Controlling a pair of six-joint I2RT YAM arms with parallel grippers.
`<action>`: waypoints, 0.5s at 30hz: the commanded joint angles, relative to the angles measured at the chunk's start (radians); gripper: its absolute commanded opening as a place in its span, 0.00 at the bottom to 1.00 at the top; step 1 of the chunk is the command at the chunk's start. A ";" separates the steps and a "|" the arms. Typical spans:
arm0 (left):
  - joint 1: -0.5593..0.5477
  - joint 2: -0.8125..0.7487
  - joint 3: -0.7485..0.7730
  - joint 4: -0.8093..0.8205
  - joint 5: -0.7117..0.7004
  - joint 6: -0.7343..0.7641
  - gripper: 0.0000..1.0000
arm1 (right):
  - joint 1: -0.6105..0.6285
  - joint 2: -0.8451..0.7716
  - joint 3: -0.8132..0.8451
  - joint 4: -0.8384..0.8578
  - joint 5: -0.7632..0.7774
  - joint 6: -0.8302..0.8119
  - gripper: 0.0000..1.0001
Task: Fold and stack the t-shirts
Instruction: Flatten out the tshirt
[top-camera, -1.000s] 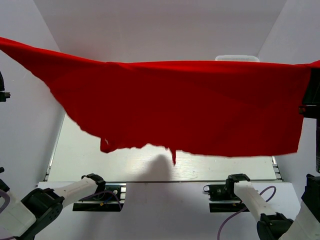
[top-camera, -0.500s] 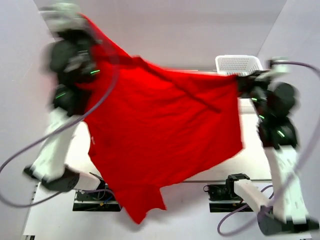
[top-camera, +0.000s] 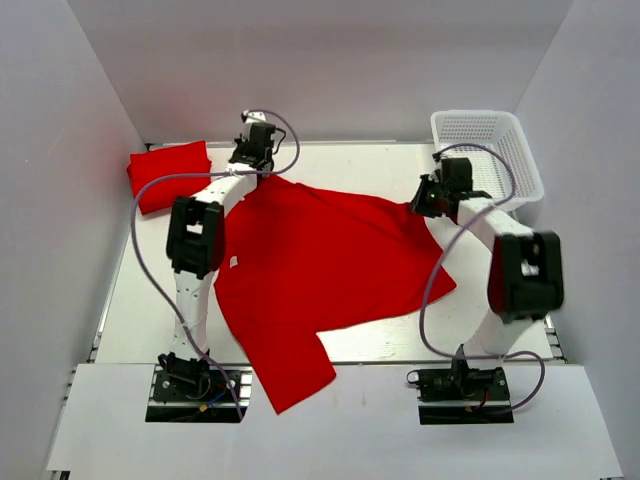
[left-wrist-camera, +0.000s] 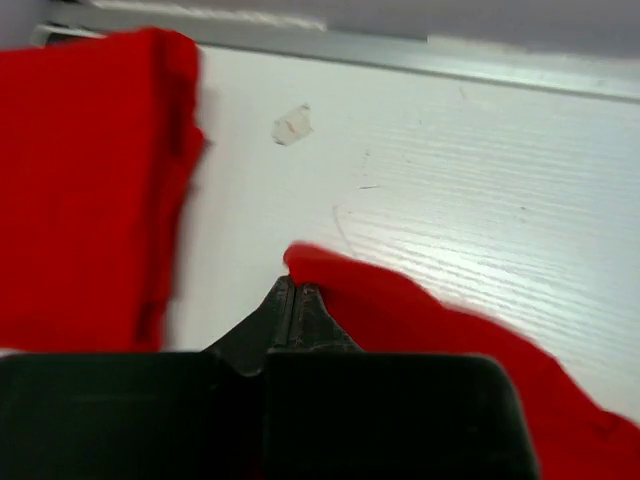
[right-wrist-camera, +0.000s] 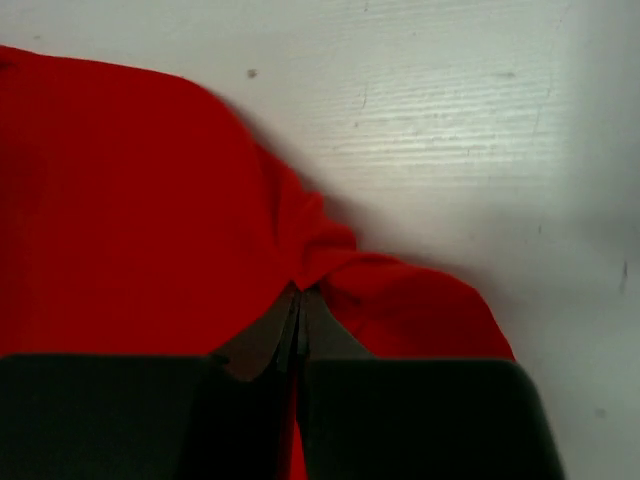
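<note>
My left pincer (left-wrist-camera: 295, 292) and right pincer (right-wrist-camera: 300, 296) each pinch the far edge of the spread t-shirt (top-camera: 330, 260); a folded t-shirt (top-camera: 168, 172) lies left of it.

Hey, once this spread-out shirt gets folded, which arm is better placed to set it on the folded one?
Left, likely. The left gripper, shut on the spread shirt at its corner, sits just beside the folded shirt. The right gripper holds the other corner over by the basket.

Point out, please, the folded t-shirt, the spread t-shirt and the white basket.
folded t-shirt (top-camera: 168, 175): top external view, middle of the folded cloth.
spread t-shirt (top-camera: 320, 260): top external view, middle of its body.
white basket (top-camera: 470, 128): top external view, its far wall.
</note>
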 joint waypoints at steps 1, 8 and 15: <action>0.029 0.071 0.128 0.033 0.125 -0.056 0.00 | -0.004 0.150 0.155 0.044 -0.037 -0.031 0.00; 0.050 0.180 0.220 0.165 0.185 -0.048 0.00 | -0.009 0.358 0.339 0.038 0.041 -0.028 0.00; 0.092 0.262 0.307 0.155 0.175 -0.093 0.00 | -0.007 0.452 0.506 0.024 0.112 -0.005 0.00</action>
